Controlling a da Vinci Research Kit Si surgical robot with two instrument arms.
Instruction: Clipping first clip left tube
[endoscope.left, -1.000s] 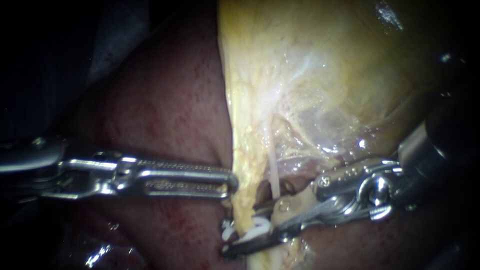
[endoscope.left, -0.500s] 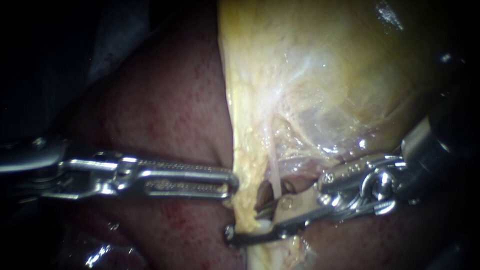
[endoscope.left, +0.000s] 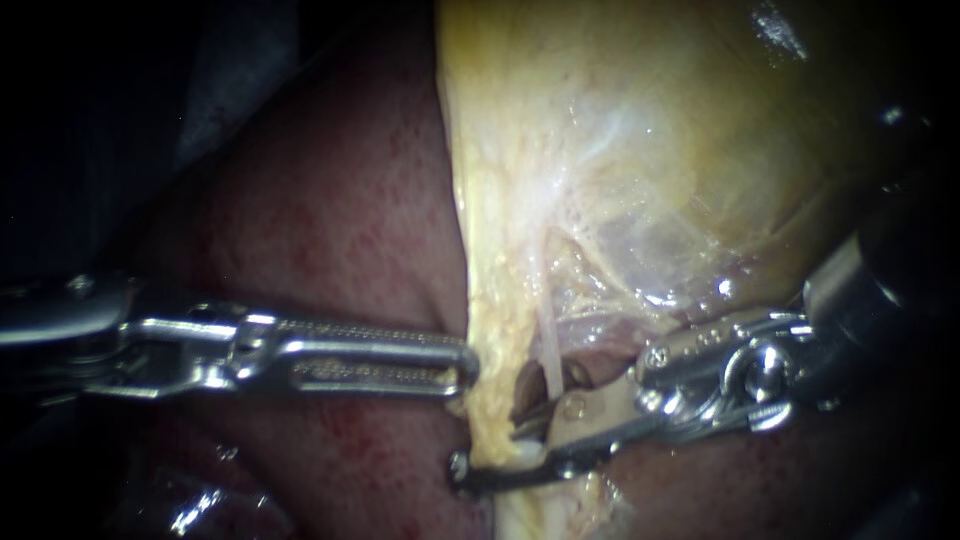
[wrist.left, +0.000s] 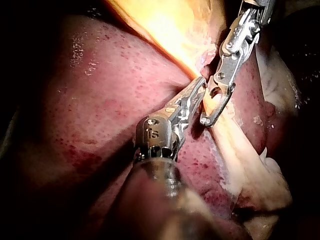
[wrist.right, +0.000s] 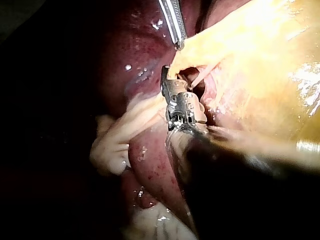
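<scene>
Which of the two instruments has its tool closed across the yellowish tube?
The right instrument, entering from the right: its tool clamps the yellowish tube. The left instrument only points at its edge.

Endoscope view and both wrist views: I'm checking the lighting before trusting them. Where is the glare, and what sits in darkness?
Endoscope view: gallbladder lit, left tube in the right instrument's shut jaws lit, left instrument gleaming, corners black. Left wrist view: glare washes out the gallbladder's edge, the near shaft is shadowed. Right wrist view: glare on the gallbladder, liver dim, its surroundings black.
</scene>
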